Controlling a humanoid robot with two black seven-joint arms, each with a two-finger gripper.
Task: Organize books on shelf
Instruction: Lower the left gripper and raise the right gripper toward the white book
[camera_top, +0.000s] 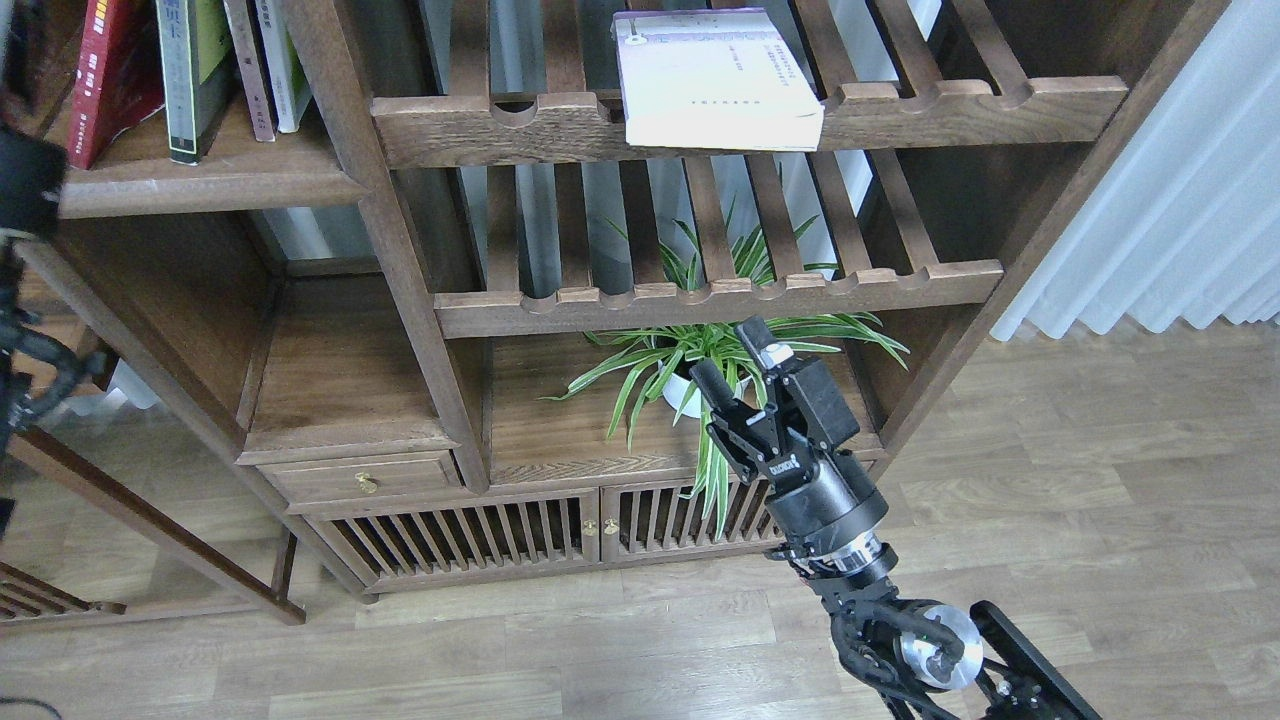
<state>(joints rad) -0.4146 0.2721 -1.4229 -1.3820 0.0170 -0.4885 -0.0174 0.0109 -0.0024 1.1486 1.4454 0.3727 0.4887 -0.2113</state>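
The dark red book and the grey-black book with a yellow-green panel stand on the solid dark-brown shelf at the upper left. The white book with a lavender top lies flat on the upper slatted rack, overhanging its front rail. My right gripper is open and empty, pointing up in front of the plant, well below the white book. A dark, blurred part of my left arm shows at the left edge by the shelf's front edge; its fingers cannot be made out.
A thin brown book and a white-green book stand right of the grey-black one. A potted spider plant sits behind my right gripper. Two slatted racks, a drawer and a cabinet fill the unit. A curtain hangs at the right.
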